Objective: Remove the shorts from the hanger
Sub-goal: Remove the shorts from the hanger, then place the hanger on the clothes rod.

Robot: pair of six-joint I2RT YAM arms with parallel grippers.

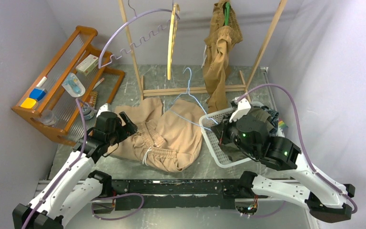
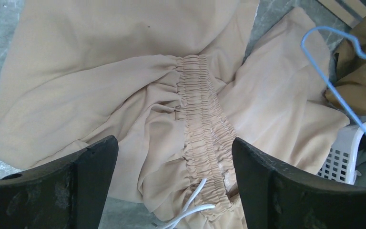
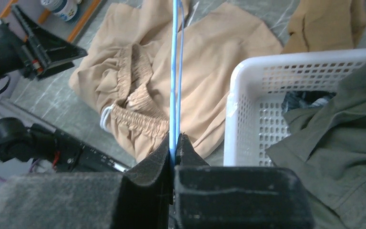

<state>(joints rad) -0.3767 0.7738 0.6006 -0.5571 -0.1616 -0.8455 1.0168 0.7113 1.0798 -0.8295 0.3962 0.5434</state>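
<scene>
The light beige shorts point(image 1: 164, 131) lie crumpled on the table, with a gathered waistband point(image 2: 202, 114) and white drawstring point(image 2: 193, 207). My left gripper point(image 2: 174, 179) is open just above them, its jaws wide on either side of the waistband; in the top view it point(image 1: 126, 128) sits at the shorts' left edge. My right gripper point(image 3: 175, 143) is shut on the blue wire hanger point(image 3: 175, 71), which rises free over the shorts point(image 1: 190, 95). Tan-brown shorts point(image 1: 221, 57) hang from a green hanger point(image 1: 227, 12) on the rack. Olive green shorts point(image 3: 338, 138) lie in the white basket point(image 3: 248, 119).
A wooden clothes rack point(image 1: 195, 89) stands at the back with an empty yellow hanger point(image 1: 172, 40). A wooden shelf point(image 1: 64, 78) with small items stands at left. The white basket point(image 1: 212, 138) sits under my right arm. Dark cloth point(image 3: 305, 100) lies deep in the basket.
</scene>
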